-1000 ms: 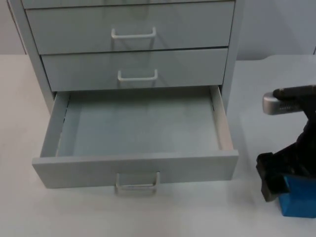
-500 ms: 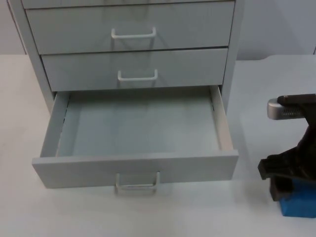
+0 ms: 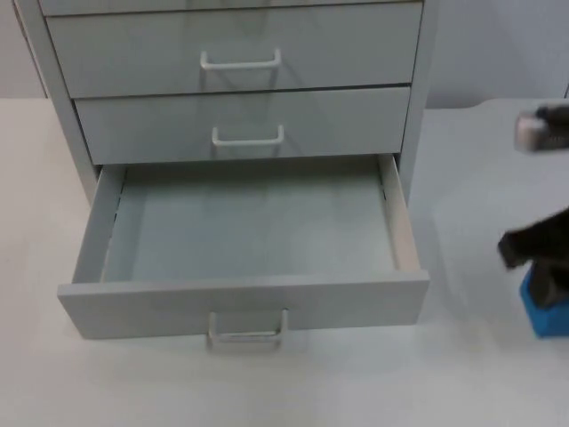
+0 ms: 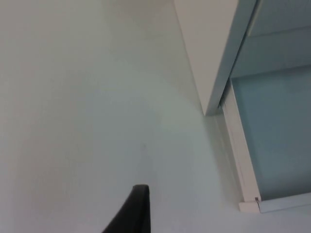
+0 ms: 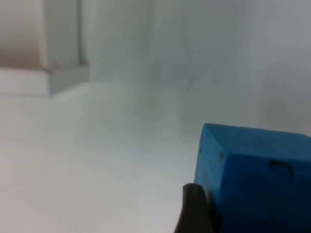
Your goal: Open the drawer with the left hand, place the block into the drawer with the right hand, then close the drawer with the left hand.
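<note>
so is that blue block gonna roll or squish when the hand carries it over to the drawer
Rolling looks unlikely: the blue block has flat faces and square edges. Its matte, slightly pitted surface suggests foam, so it is probably light and may give a little under the right hand. That texture should also grip rather than slip on the way to the open drawer.

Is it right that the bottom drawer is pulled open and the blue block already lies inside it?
Not quite. The bottom drawer is pulled open, but nothing lies in it. The top view shows the blue block to the right of the cabinet, at the right gripper.
</note>
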You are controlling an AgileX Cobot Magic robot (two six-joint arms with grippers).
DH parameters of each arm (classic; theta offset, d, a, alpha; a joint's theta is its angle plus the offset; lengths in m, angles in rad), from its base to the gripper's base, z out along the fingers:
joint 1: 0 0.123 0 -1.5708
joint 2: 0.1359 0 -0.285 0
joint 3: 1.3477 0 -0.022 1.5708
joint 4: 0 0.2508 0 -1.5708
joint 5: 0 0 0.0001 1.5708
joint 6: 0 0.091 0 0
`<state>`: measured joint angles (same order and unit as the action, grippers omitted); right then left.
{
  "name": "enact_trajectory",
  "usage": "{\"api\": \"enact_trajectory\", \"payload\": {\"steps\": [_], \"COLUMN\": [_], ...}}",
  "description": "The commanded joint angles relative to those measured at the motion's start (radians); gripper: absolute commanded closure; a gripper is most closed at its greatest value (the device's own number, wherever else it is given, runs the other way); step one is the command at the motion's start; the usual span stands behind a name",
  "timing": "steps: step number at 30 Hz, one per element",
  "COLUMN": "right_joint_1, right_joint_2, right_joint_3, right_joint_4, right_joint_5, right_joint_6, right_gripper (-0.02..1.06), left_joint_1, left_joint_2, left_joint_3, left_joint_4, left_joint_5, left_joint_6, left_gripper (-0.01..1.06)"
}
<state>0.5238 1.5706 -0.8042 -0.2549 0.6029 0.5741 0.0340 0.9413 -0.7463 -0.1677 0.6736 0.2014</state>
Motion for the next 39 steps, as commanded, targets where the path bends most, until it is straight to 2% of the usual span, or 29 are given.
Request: {"api": "enact_trajectory", "payload": {"steps": [1, 7, 14, 18, 21, 28, 34, 39], "right_joint_1": [-0.001, -0.001, -0.001, 0.058, 0.098, 0.204, 0.248, 0.257], "right_joint_2": [-0.092, -0.246, -0.249, -0.249, -0.235, -0.039, 0.133, 0.319], "right_joint_3": [0.001, 0.001, -0.003, -0.007, -0.038, -0.25, -0.393, -0.505], "right_joint_4": [0.001, -0.001, 0.024, 0.018, 0.012, -0.024, -0.033, -0.058], "right_joint_5": [0.03, 0.061, 0.032, -0.025, -0.028, 0.002, -0.007, -0.094], "right_joint_6": [-0.018, -0.018, -0.043, -0.047, -0.047, -0.04, -0.041, -0.026], "right_gripper": [1.04, 1.04, 1.05, 1.05, 1.05, 1.05, 1.05, 1.05], "left_joint_1": [0.002, 0.002, 0.002, 0.002, 0.002, 0.002, 0.002, 0.002], "left_joint_2": [0.001, 0.001, 0.001, 0.001, 0.001, 0.001, 0.001, 0.001], "left_joint_3": [0.005, 0.005, 0.005, 0.005, 0.005, 0.005, 0.005, 0.005], "left_joint_4": [-0.018, -0.02, -0.026, -0.03, -0.03, -0.03, -0.03, -0.032], "left_joint_5": [-0.007, -0.007, -0.007, -0.007, -0.007, -0.007, -0.007, -0.007], "left_joint_6": [-0.007, -0.007, -0.007, -0.007, -0.007, -0.007, -0.007, -0.007], "left_gripper": [0.0, 0.0, 0.0, 0.0, 0.0, 0.0, 0.0, 0.0]}}
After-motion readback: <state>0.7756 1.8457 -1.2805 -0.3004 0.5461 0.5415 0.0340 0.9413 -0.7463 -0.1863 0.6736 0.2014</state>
